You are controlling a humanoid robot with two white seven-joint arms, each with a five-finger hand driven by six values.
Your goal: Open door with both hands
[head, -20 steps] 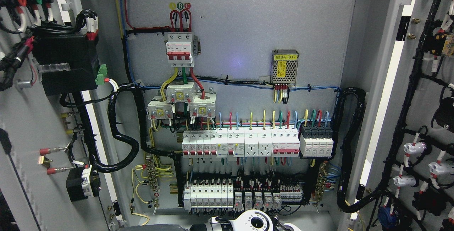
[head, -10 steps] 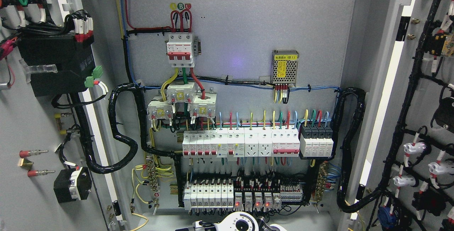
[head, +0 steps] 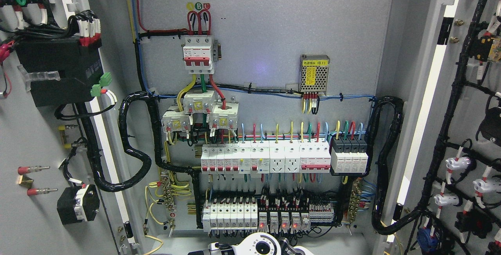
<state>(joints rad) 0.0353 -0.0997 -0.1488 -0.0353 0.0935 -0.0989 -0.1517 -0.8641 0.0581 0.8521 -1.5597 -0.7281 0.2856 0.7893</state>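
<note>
The cabinet's left door stands swung wide open at the picture's left, its inner face carrying a black box and wiring. The right door is also open at the far right, with a black cable harness running down it. Between them the cabinet's grey back panel is fully exposed. A white rounded wrist piece of my right arm pokes up at the bottom edge near the middle, touching neither door. Its hand is out of frame. The left arm does not show.
Inside the cabinet sit a red-and-white main breaker, a row of white breakers and sockets, lower relays and a small power supply. Thick black cable looms hang by both hinges.
The left door has swung further open, its box and fittings sliding left in the picture. The wrist piece at the bottom edge has shifted slightly left and the dark forearm beside it has left view.
</note>
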